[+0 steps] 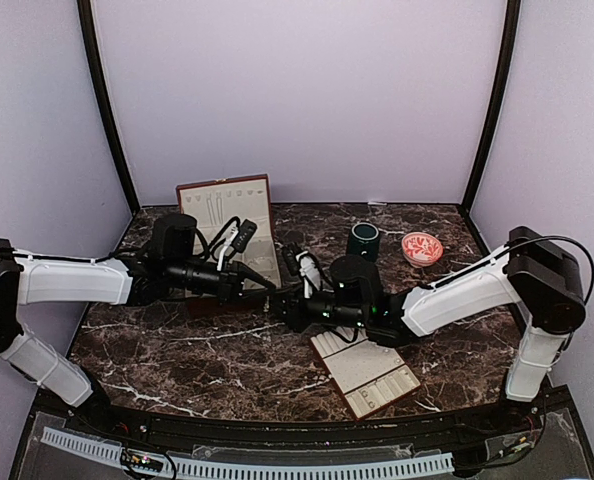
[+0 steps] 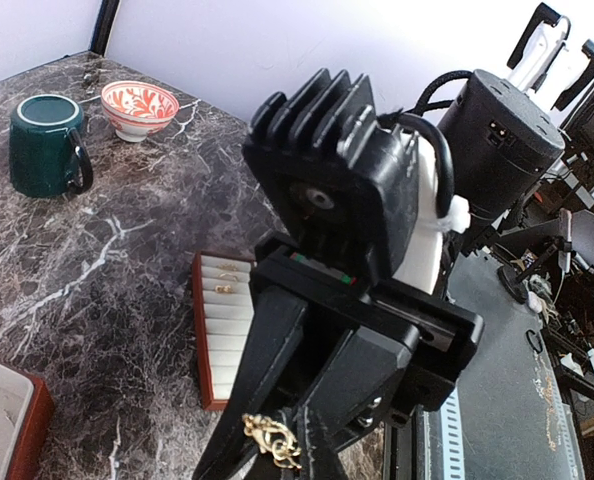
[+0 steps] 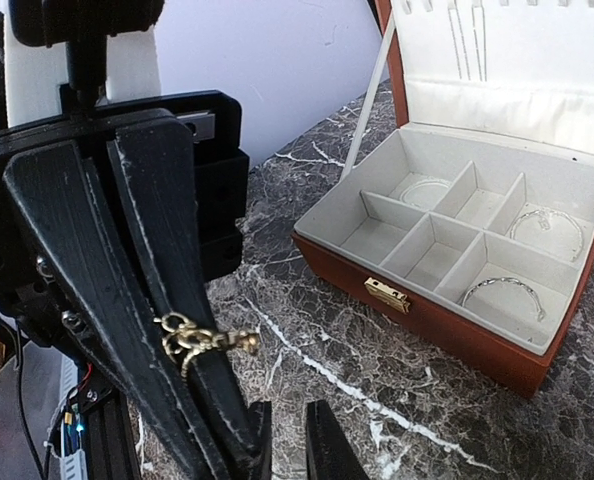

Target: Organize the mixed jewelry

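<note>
Closest to the right wrist camera are the two tips of our right gripper (image 3: 295,445), a little apart, with nothing in the gap. Just past them our left gripper (image 3: 232,440) points at us, its fingers pressed together. A small gold piece (image 3: 202,340) looks pinched in them, with a loop sticking out to one side. Behind sits the wooden box (image 3: 457,330), lid up, with thin bangles (image 3: 545,228) in its pockets.

We think the gold piece is very light, thin and bendy. It could slip or catch easily. The loop that sticks out looks like the best spot to grab.

From the left wrist camera we see the gold piece at the bottom, between the right gripper's spread fingers. This view also shows the padded tray (image 2: 203,340) with little rings (image 2: 224,287), the green mug (image 2: 42,145) and the red bowl (image 2: 137,105).

From the top camera, both grippers meet over the marble table (image 1: 177,350), between box and tray. The gold piece is too small to see there.
</note>
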